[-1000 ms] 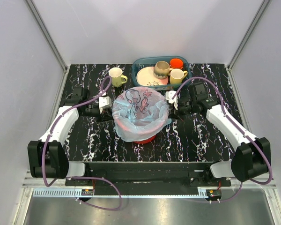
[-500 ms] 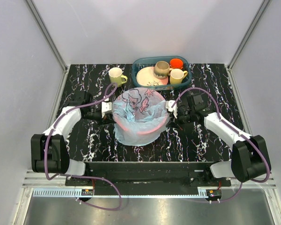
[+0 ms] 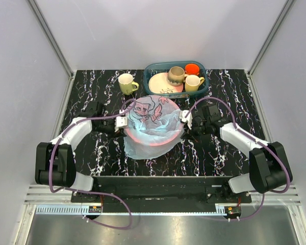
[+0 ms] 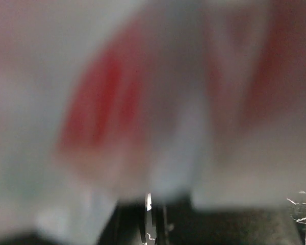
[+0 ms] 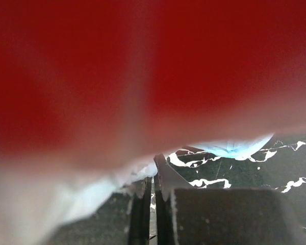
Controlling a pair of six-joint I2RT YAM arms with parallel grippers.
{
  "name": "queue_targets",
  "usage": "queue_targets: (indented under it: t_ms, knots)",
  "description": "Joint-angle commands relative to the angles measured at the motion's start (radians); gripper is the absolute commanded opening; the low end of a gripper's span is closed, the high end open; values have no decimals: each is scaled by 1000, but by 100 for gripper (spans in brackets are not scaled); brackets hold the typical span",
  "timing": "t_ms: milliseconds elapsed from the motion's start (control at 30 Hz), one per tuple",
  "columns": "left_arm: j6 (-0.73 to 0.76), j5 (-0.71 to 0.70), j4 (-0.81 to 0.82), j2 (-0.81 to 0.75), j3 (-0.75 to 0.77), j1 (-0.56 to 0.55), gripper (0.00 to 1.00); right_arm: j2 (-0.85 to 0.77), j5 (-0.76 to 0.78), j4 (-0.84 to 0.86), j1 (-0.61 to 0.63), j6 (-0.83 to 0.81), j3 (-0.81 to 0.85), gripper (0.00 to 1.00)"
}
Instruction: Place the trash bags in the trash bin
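- Trash bin (image 3: 154, 139): a round red plastic mesh basket standing at mid-bench. Only its rim and a strip of lattice wall show through the film.
- Trash bag (image 3: 152, 125): thin translucent light-blue plastic with pink and dark cartoon prints. It lies draped over the bin mouth, slack and creased, its skirt hanging outside the near wall down to the bench (image 3: 219, 153).
- Left end effector (image 3: 121, 124): low against the bin's left rim, touching the bag edge. Its wrist view is a blur of pale film and red, but the fingers are together.
- Right end effector (image 3: 186, 118): at the bin's right rim. Its dark fingers are drawn together to a thin slit and clamped on the bag edge, with film bunched at the tips.
- Teal dish tray (image 3: 149, 69): rectangular with rounded corners, at the far edge of the black white-veined marble-pattern bench. It holds a cream plate (image 3: 160, 83) and three cups.
- Yellow mug (image 3: 126, 83): glossy, upright on the bench, left of the tray.
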Motion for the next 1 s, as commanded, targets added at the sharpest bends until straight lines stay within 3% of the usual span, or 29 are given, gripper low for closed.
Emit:
queue_targets:
  t_ms: [0,67,100,133,167,200,233,267,300,400,533,733,833,933,967]
  knots:
    - [23,-89,64,1,-18,-30,0,29,90,-10,7,-6,-40,0]
    - [28,-101,53,-11,-16,-29,1,26,90,-27,8,-20,-42,0]
    - [30,-94,21,-31,-7,-14,10,12,81,-45,7,-20,-37,0]
    - [26,-77,3,-43,1,2,21,0,76,-63,7,-20,-29,6]
    - [10,-18,-17,-57,11,21,45,-14,70,-83,7,0,-17,25]
    - [2,12,-74,-70,46,69,53,-54,73,-129,7,15,12,61]
    - [5,39,-121,-91,71,83,57,-81,77,-151,5,32,26,69]
    - [66,75,-186,-100,97,107,62,-145,82,-174,5,52,37,86]
    - [112,87,-318,-109,129,132,77,-184,99,-206,2,66,55,99]
    - [200,145,-450,-165,186,178,83,-307,97,-281,-16,95,92,100]
    - [249,205,-429,-208,174,178,84,-321,50,-329,-16,59,167,100]
    - [73,279,-251,-146,206,117,82,-163,-38,-245,-16,35,276,98]
    - [-28,279,-150,-125,217,63,75,-99,-87,-234,-15,17,307,88]
    - [-55,241,-70,-126,173,25,62,-79,-91,-241,-9,-39,288,76]
    - [-55,232,-45,-123,160,22,50,-83,-90,-217,-9,-41,261,70]
